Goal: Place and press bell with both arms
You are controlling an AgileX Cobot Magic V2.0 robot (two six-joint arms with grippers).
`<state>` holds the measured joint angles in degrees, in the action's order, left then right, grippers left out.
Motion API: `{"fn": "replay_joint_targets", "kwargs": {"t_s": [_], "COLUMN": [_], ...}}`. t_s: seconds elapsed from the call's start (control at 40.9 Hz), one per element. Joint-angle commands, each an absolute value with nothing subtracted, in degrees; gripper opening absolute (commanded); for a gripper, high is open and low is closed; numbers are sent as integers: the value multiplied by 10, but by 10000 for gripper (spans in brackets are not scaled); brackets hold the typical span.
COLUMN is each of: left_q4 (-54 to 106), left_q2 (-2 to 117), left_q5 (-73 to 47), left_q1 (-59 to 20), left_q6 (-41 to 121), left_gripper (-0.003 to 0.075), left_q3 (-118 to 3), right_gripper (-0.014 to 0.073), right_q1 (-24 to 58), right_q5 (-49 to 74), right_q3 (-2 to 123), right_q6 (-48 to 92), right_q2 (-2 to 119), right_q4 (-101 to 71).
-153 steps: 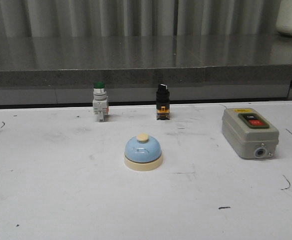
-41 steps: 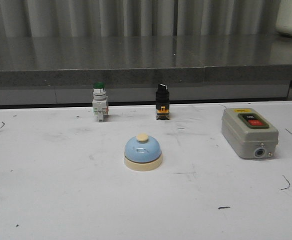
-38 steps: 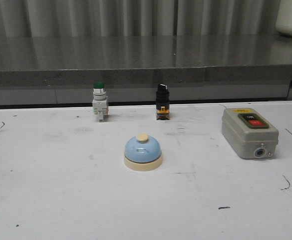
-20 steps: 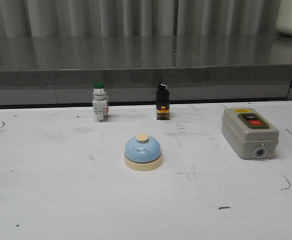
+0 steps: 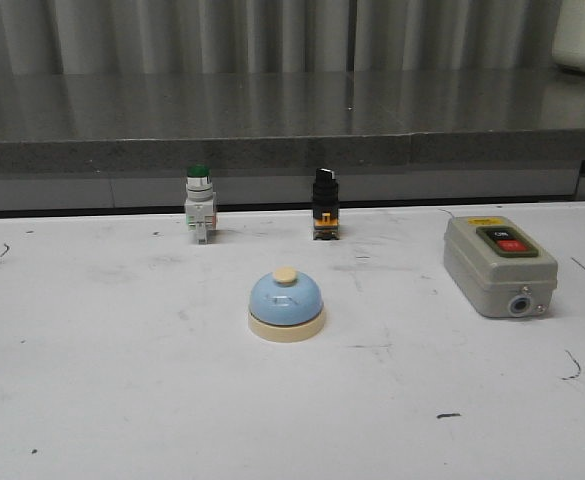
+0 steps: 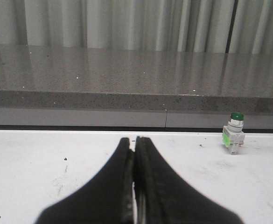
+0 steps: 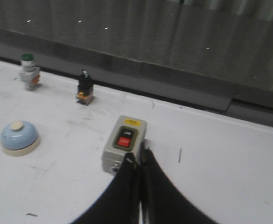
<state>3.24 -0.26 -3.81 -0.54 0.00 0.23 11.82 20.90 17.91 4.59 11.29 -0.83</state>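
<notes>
On the white table (image 5: 92,400) near its centre, the bell (image 5: 287,305) sits alone; placing looks done. At two o'clock beyond it stands the grey box (image 5: 499,265). Left gripper (image 6: 134,144) and right gripper (image 7: 137,161) are pinched together, empty.

Glossy, seemingly plastic bell (image 5: 287,303); matt, scuffed white table (image 5: 122,380)
</notes>
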Motion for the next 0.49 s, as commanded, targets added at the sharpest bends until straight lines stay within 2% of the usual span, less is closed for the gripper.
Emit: {"fn": "replay_joint_targets", "kwargs": {"t_s": [0.0,0.245,0.465], "left_q4": [35,35,35], "left_q2": [-13,-13,-12], "left_q5": [10,10,10], "left_q1": [-8,-8,-8], "left_q6": [-4,-4,-4], "left_gripper": [-20,-20,-20], "left_q3": [16,16,16], "right_gripper": [-69,-69,-69], "right_q1": [84,23,10], "right_q5": [98,26,3], "right_q3": [130,17,-12], "right_q6": [51,51,51], "right_q2": [75,-16,-15], "right_q4": [0,-3,-3]}}
